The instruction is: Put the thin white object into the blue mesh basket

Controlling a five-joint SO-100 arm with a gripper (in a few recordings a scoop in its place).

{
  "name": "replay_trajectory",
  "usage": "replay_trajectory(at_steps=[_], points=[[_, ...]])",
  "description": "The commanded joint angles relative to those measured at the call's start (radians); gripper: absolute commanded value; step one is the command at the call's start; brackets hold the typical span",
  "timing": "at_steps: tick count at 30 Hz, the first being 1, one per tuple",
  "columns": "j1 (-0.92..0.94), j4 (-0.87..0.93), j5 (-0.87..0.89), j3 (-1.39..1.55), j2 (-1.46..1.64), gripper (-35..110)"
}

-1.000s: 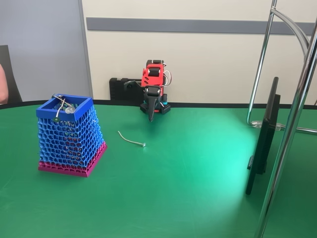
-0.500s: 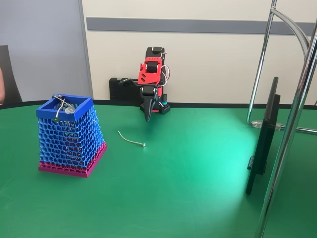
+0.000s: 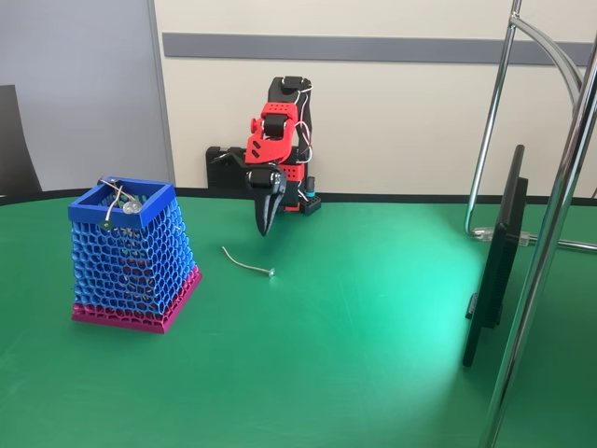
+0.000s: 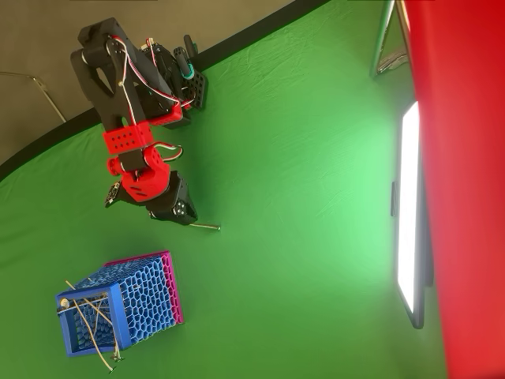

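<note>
While the thin white object (image 3: 246, 262), a slightly curved whitish strand with a small knob at one end, is lying flat on the green bench (image 3: 373, 355), the black claw (image 3: 265, 222) of the red and black arm (image 3: 272, 140) is hanging above and just behind it in the fixed view, tips pointing down and clear of the cloth. The strand's long axis is running left to right across that view, knob end to the right. In the overhead view the claw (image 4: 175, 208) is covering one end of the strand (image 4: 207, 226), so the claw is sitting over that end rather than its middle; my judgement is that a short drop with a slight shift along the strand is what the grasp needs. The fingers are looking pressed together with nothing between them.

To the left in the fixed view, well apart from the strand and nearer the front edge, the blue mesh basket (image 3: 131, 257), square and tapered with a solid blue rim and magenta-pink base band, is standing upright. Several similar whitish strands (image 4: 93, 320) are already resting inside it, some poking over the rim.
</note>
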Motion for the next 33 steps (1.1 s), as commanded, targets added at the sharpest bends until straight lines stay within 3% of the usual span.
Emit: replay_trajectory(at_steps=[1,9,17,33], points=[[0.002,0.055,0.014,-0.124,-0.098,1],[0.015,0.147,0.038,-0.367,-0.396,6],[0.011,0.167,0.038,-0.422,-0.476,15],[-0.049,0.259,0.120,-0.555,-0.641,15]])
